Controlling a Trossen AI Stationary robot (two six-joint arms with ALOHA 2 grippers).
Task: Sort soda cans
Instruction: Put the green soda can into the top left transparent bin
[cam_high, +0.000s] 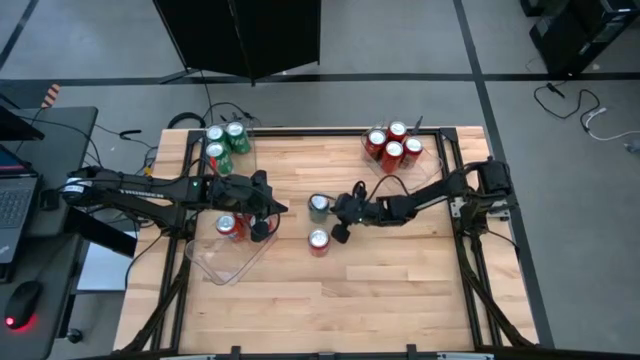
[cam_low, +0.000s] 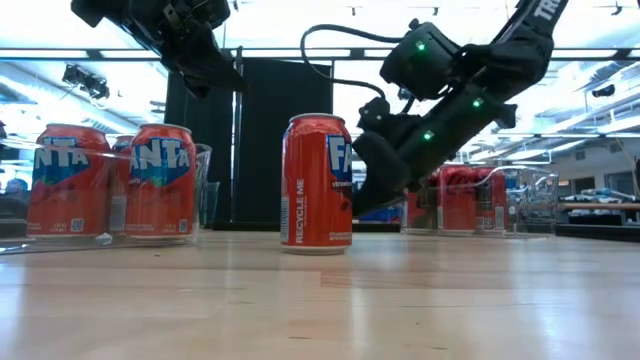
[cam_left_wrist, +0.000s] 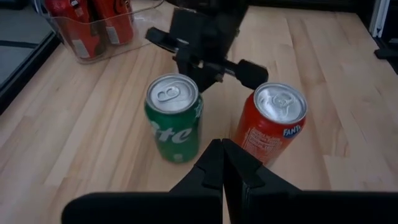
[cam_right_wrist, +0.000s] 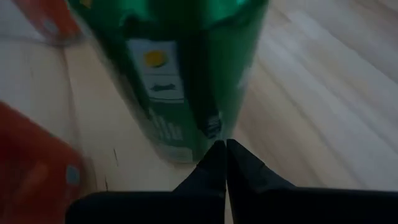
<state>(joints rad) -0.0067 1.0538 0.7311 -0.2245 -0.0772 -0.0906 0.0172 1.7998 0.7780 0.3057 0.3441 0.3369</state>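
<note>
In the high view, near the centre of the frame, a green can (cam_high: 319, 205) stands on the wooden table (cam_high: 400, 290) and a red can (cam_high: 319, 241) stands just below it; no writing can be read here. The right gripper (cam_high: 343, 213) is just right of the green can, and the left gripper (cam_high: 275, 212) is left of centre, above a clear tray (cam_high: 225, 262) that holds red cans. Three green cans (cam_high: 224, 140) stand at the upper left and four red cans (cam_high: 394, 146) in a tray at the upper right. In the low view, the red can (cam_low: 317, 182) at the centre reads "RECYCLE ME" and "FA", and the cans on the left (cam_low: 160, 182) read "FANTA"; the centre can hides the green can. In the left wrist view, the green can (cam_left_wrist: 175, 117) shows the letters "ite" and the red one (cam_left_wrist: 272, 122) "Fanta"; this arm's own fingers (cam_left_wrist: 211, 168) are pressed together, holding nothing. In the right wrist view, the green can (cam_right_wrist: 186, 74) fills the upper frame with a small yellow mark, and the fingers (cam_right_wrist: 214, 158) meet closed before it.
</note>
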